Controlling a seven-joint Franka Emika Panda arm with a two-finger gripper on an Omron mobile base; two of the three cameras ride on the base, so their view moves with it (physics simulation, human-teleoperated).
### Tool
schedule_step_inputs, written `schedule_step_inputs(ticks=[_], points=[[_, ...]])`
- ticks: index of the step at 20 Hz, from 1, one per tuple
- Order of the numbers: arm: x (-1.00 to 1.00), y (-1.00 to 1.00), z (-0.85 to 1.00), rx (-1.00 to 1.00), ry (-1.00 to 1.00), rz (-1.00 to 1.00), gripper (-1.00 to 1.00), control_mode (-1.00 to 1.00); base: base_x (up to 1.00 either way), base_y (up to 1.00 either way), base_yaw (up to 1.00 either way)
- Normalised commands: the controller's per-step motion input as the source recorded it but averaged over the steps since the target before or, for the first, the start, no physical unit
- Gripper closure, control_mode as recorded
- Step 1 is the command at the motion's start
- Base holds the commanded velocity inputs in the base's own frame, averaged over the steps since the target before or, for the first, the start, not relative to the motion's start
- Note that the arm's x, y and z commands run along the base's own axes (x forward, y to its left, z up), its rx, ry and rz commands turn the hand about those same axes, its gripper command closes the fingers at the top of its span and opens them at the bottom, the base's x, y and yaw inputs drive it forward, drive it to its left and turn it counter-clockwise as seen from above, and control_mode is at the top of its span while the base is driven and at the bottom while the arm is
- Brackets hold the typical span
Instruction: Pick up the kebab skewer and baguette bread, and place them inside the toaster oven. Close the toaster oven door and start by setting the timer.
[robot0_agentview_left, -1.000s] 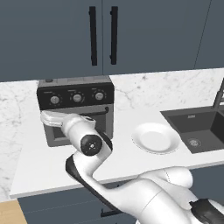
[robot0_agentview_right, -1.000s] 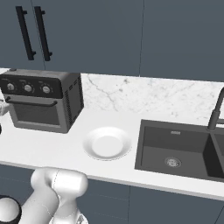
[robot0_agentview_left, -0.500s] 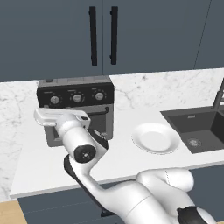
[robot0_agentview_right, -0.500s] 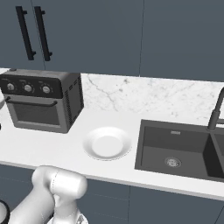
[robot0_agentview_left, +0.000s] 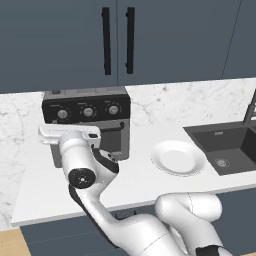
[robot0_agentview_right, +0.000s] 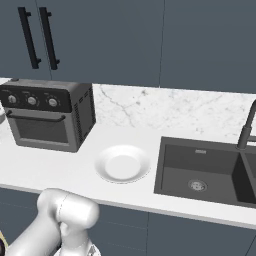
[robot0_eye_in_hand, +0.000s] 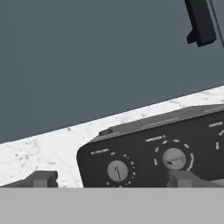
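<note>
The grey toaster oven (robot0_agentview_left: 86, 107) stands on the marble counter, its three silver knobs (robot0_agentview_left: 88, 112) along a black top panel. The toaster oven door (robot0_agentview_right: 42, 129) is up and shut, with its black bar handle (robot0_agentview_right: 36, 118) across the top. My gripper (robot0_agentview_left: 69, 132) hovers right in front of the oven's left part, at panel height, and it is open with nothing between its fingers. In the hand view the gripper (robot0_eye_in_hand: 113, 179) faces the panel, with its tips either side of the left knob (robot0_eye_in_hand: 117, 170) and a second knob (robot0_eye_in_hand: 174, 158) to the right. The kebab skewer and baguette bread are out of view.
An empty white plate (robot0_agentview_left: 178, 158) lies on the counter right of the oven. A dark sink (robot0_agentview_right: 200, 170) with a black faucet (robot0_agentview_right: 248, 125) sits further right. Dark cabinets with black handles (robot0_agentview_left: 118, 41) hang above.
The hand has stayed in front of the oven panel while the arm's elbow has swung a little left and down. The oven door stays shut.
</note>
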Motion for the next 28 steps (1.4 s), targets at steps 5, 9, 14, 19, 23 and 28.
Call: schedule_step_inputs(ticks=[5, 9, 14, 19, 23, 28], points=[[0.06, 0.0, -0.17, -0.08, 0.01, 0.0, -1.0, -1.0, 0.0, 0.0, 0.0], [0.41, 0.0, -0.25, -0.1, 0.0, 0.0, -1.0, -1.0, 0.0, 0.0, 0.0], [0.36, 0.0, -0.15, -0.11, -0.02, 0.0, -1.0, -1.0, 0.0, 0.0, 0.0], [0.27, 0.0, -0.08, -0.06, -0.07, 0.0, -1.0, -1.0, 0.0, 0.0, 0.0], [0.19, 0.0, -0.03, -0.03, -0.04, -0.03, -1.0, -1.0, 0.0, 0.0, 0.0], [0.14, 0.0, -0.09, -0.01, 0.0, -0.06, -1.0, -1.0, 0.0, 0.0, 0.0]])
